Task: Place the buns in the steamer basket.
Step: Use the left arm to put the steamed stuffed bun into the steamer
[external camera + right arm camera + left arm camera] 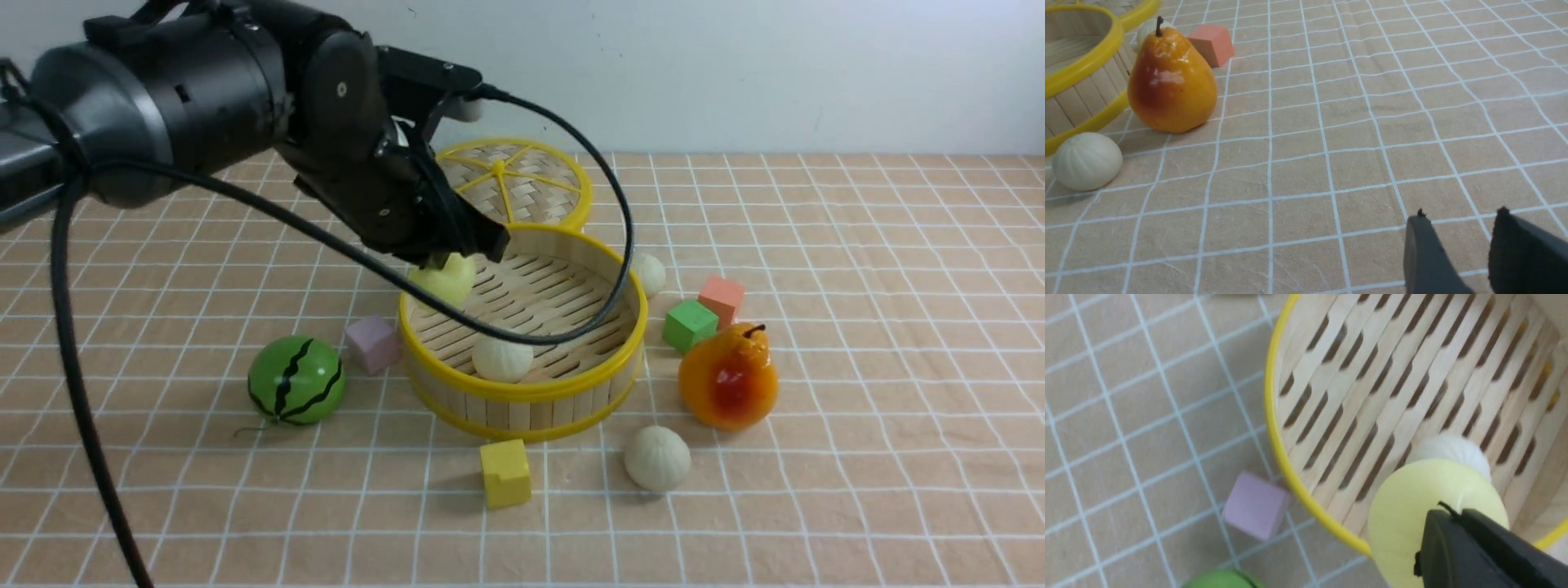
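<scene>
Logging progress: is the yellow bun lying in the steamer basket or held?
Held: the left gripper clamps the yellow bun over the steamer basket, at its rim.

Four buns [657,457], four cubes [505,472], one steamer basket [522,390], lid [522,175], watermelon [295,380], pear [728,377].

Left arm [163,90]: bulky matte-black cylindrical housings, small round screw recesses. Thick black cable [72,351], looping. Right gripper [1459,214]: two dark-grey tapered fingers [1427,257].
</scene>
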